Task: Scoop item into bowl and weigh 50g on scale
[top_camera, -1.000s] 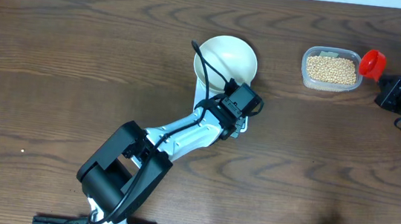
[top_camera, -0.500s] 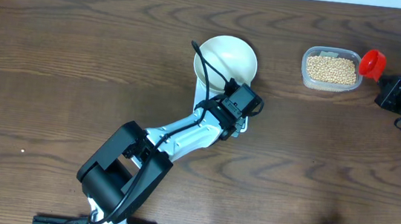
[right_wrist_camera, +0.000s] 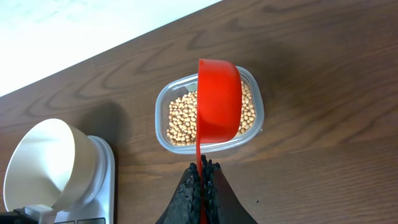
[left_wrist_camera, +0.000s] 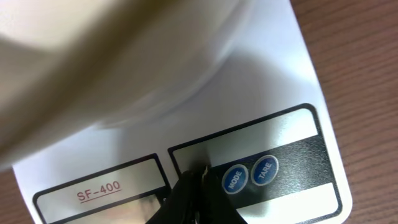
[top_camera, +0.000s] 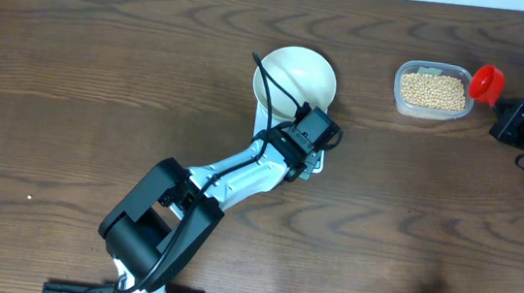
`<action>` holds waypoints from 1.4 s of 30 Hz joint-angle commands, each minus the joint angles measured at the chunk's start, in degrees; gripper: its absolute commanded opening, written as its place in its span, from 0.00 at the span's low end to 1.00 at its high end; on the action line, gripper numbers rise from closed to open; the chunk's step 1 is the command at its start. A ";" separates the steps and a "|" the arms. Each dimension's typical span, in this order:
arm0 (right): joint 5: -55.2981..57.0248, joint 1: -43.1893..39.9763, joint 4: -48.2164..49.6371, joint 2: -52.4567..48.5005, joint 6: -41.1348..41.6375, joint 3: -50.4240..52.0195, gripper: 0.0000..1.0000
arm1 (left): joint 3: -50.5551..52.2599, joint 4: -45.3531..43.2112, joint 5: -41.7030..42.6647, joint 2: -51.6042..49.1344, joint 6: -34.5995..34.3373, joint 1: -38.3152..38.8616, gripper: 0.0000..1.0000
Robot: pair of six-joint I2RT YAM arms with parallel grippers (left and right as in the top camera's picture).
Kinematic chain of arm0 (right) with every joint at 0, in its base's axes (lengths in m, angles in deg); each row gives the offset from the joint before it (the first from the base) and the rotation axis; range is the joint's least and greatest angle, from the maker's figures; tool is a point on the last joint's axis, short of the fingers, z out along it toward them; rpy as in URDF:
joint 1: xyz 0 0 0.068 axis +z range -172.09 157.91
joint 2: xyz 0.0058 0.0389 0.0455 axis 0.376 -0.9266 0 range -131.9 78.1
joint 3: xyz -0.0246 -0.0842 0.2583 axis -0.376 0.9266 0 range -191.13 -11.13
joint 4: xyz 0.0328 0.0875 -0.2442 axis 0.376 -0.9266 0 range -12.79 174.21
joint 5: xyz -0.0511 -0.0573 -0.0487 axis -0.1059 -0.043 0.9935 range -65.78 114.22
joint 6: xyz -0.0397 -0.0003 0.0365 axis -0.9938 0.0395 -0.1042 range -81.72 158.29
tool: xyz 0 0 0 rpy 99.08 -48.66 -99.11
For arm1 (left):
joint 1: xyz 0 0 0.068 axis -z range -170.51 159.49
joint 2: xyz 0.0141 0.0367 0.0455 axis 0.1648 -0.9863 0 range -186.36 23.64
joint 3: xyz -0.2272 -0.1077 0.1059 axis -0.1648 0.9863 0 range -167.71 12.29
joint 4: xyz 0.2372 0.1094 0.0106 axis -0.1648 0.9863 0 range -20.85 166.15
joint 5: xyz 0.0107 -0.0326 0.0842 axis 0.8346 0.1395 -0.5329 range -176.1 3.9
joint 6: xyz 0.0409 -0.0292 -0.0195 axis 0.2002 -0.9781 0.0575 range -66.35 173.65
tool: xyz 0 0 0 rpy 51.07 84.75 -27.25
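**Zeroing the scale before the first scoop**

The bowl (top_camera: 296, 76) sits on the scale (left_wrist_camera: 292, 68), and the left fingers (left_wrist_camera: 189, 190) are pressed together into one blunt tip, carrying nothing. That tip is down at the scale's front panel, at the lower edge of the display (left_wrist_camera: 249, 134) and just left of the MODE button (left_wrist_camera: 235, 179). The TARE button (left_wrist_camera: 265, 168) lies one place further right. Whether the tip actually touches the panel I cannot tell. No digits can be made out in the display.

The beans (right_wrist_camera: 180, 118) are all in the clear tub (right_wrist_camera: 163, 138), well apart from the bowl on the bench (top_camera: 75, 68), and none show in the bowl. The right fingers (right_wrist_camera: 189, 186) pinch the handle of the red scoop (right_wrist_camera: 219, 102), which hangs over the tub with its outer side to the camera — whether it holds any beans is hidden.

By my reading, the step in hand is readying the scale with the bowl's weight cancelled, and scooping has not begun. The next move calls for a small shift of the left tip onto the right button and a short, square press. It should be light enough not to nudge the scale or rock the bowl — then the left arm must clear away so the scoop can reach the bowl.
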 commanded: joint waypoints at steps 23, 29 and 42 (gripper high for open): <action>0.24 0.31 -0.24 -0.35 -0.37 -0.90 0.01 | 4.17 3.32 -1.25 -6.36 -2.08 -0.81 0.07; 0.26 0.28 -0.22 -0.35 -0.37 -0.90 0.01 | 3.08 3.78 -1.09 -4.94 -1.40 -0.81 0.07; 0.20 0.31 -0.20 -0.35 -0.35 -0.90 0.01 | 1.79 6.86 -0.74 22.73 0.04 -3.13 0.07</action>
